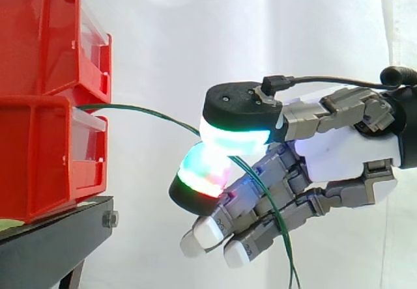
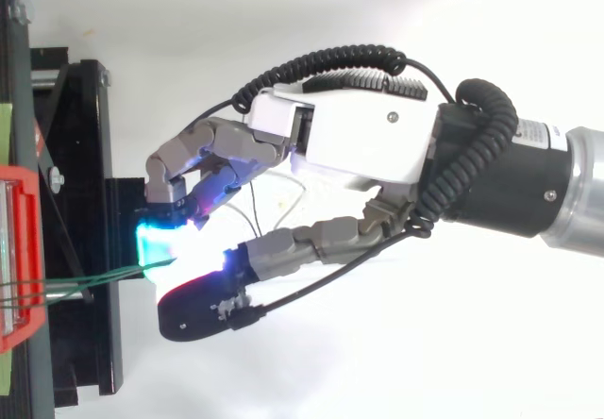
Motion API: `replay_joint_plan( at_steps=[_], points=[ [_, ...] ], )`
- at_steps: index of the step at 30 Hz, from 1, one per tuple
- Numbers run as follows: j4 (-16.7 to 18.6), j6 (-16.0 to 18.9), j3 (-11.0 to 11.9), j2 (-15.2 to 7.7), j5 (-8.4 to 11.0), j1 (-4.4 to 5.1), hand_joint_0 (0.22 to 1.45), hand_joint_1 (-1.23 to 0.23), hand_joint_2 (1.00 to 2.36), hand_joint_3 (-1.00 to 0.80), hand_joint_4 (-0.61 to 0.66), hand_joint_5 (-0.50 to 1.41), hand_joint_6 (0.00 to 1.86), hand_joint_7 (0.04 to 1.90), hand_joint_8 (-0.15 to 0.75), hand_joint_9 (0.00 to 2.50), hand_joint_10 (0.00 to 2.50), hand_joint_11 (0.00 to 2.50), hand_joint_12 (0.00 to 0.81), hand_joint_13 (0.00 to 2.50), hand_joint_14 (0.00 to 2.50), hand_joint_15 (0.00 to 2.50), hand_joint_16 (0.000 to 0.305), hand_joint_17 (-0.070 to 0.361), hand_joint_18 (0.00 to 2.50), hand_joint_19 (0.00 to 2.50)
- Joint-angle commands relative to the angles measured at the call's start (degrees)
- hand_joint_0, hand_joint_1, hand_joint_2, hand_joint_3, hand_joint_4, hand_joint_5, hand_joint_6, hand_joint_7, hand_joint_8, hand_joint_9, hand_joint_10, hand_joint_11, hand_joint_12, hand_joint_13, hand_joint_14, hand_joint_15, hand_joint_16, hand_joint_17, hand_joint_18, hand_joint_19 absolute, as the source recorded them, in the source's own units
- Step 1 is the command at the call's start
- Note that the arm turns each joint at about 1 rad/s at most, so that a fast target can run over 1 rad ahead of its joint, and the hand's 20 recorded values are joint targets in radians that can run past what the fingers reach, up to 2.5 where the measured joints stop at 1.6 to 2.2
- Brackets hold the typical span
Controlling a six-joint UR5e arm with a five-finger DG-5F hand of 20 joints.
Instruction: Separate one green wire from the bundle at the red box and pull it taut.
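Green wire [image 1: 150, 112] from red bins [image 1: 45, 139], pinched between the hand's [image 1: 339, 149] glowing pads [image 1: 234, 139] (tail down past its fingers [image 1: 260, 233]).

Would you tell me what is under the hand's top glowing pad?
The green wire passes beneath it, pinched against the hand's lower pad; the pinched stretch is hidden.

The hand [image 2: 363, 145] has a white palm shell, grey segmented fingers [image 1: 326, 116] and black-backed pads [image 1: 238, 139] glowing cyan.
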Motion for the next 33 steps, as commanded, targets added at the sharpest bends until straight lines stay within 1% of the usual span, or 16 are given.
replay_joint_plan(
  at_steps=[1, 2, 3, 6, 10, 11, 13, 14, 17, 18, 20, 21, 26, 30, 31, 33],
  points=[
    [-0.5, 0.2, 0.1, 0.0, -0.08, 0.00, 0.60, -0.82, 1.01, -0.35, 0.15, -0.15, 0.90, 0.98, 0.251, 0.83, 0.01, 0.29, 0.311, 0.46, 0.00, 0.13, 0.050, 0.111, 0.46, 0.45],
    [-0.6, 0.3, 0.1, -0.1, 0.01, 0.00, 0.57, -0.78, 1.00, -0.48, 0.16, -0.14, 0.90, 0.97, 0.251, 0.84, 0.01, 0.29, 0.310, 0.46, 0.00, 0.13, 0.050, 0.112, 0.47, 0.45],
    [-0.8, 0.4, 0.1, -0.1, -0.08, -0.09, 0.56, -0.75, 1.00, -0.50, 0.16, -0.14, 0.90, 0.97, 0.253, 0.85, 0.01, 0.28, 0.313, 0.47, 0.01, 0.13, 0.050, 0.113, 0.48, 0.45],
    [-1.3, 0.4, 0.2, 0.0, 0.01, -0.09, 0.52, -0.54, 1.00, -0.50, 0.17, -0.13, 0.89, 0.98, 0.267, 0.89, 0.01, 0.28, 0.324, 0.49, 0.01, 0.14, 0.052, 0.117, 0.49, 0.46],
    [-2.1, 0.4, 0.2, 0.2, -0.08, -0.18, 0.54, -0.41, 1.00, -0.50, 0.16, -0.13, 0.89, 1.01, 0.268, 0.91, 0.01, 0.28, 0.317, 0.49, 0.01, 0.16, 0.051, 0.114, 0.48, 0.48],
    [-2.4, 0.4, 0.2, 0.3, -0.08, -0.18, 0.58, -0.45, 1.01, -0.44, 0.15, -0.13, 0.89, 1.03, 0.263, 0.90, 0.01, 0.28, 0.311, 0.49, 0.01, 0.16, 0.049, 0.111, 0.47, 0.48],
    [-2.7, 0.4, 0.2, 0.4, -0.08, -0.18, 0.58, -0.50, 1.01, -0.39, 0.15, -0.13, 0.89, 1.04, 0.263, 0.91, 0.01, 0.28, 0.311, 0.49, 0.01, 0.16, 0.049, 0.110, 0.47, 0.48],
    [-2.9, 0.4, 0.2, 0.5, -0.08, -0.18, 0.58, -0.56, 1.01, -0.35, 0.15, -0.13, 0.89, 1.06, 0.265, 0.91, 0.01, 0.28, 0.314, 0.49, 0.01, 0.16, 0.049, 0.111, 0.47, 0.48],
    [-3.1, 0.3, 0.2, 0.7, -0.08, -0.18, 0.57, -0.64, 1.01, -0.29, 0.16, -0.13, 0.89, 1.05, 0.265, 0.90, 0.01, 0.29, 0.315, 0.49, 0.01, 0.16, 0.050, 0.112, 0.47, 0.48],
    [-3.2, 0.3, 0.2, 0.7, -0.08, -0.18, 0.57, -0.64, 1.01, -0.28, 0.16, -0.13, 0.89, 1.05, 0.265, 0.90, 0.01, 0.30, 0.316, 0.49, 0.01, 0.16, 0.050, 0.112, 0.47, 0.48],
    [-3.4, 0.3, 0.2, 0.7, 0.01, -0.18, 0.57, -0.72, 1.01, -0.26, 0.16, -0.14, 0.89, 1.04, 0.265, 0.89, 0.01, 0.30, 0.316, 0.50, 0.01, 0.16, 0.050, 0.112, 0.47, 0.48],
    [-3.5, 0.3, 0.2, 0.7, 0.01, -0.18, 0.57, -0.73, 1.01, -0.25, 0.15, -0.14, 0.89, 1.04, 0.262, 0.89, 0.01, 0.30, 0.316, 0.50, 0.01, 0.16, 0.050, 0.112, 0.47, 0.48],
    [-3.6, 0.4, 0.2, 0.7, -0.08, -0.18, 0.61, -0.80, 1.01, -0.26, 0.09, -0.14, 0.90, 1.05, 0.254, 0.86, 0.01, 0.30, 0.311, 0.50, 0.01, 0.16, 0.049, 0.110, 0.49, 0.47],
    [-3.6, 0.4, 0.2, 0.8, 0.01, -0.18, 0.62, -0.83, 1.01, -0.28, 0.08, -0.14, 0.91, 1.02, 0.250, 0.86, 0.01, 0.31, 0.307, 0.51, 0.01, 0.16, 0.049, 0.109, 0.50, 0.46],
    [-3.6, 0.4, 0.2, 0.8, 0.01, -0.18, 0.63, -0.83, 1.01, -0.30, 0.08, -0.14, 0.91, 1.01, 0.249, 0.86, 0.01, 0.31, 0.307, 0.51, 0.01, 0.16, 0.048, 0.109, 0.50, 0.46],
    [-3.6, 0.4, 0.2, 0.7, 0.01, -0.18, 0.62, -0.84, 1.01, -0.40, 0.12, -0.14, 0.91, 0.99, 0.246, 0.87, 0.01, 0.30, 0.306, 0.51, 0.01, 0.16, 0.048, 0.109, 0.51, 0.46]
  ],
)
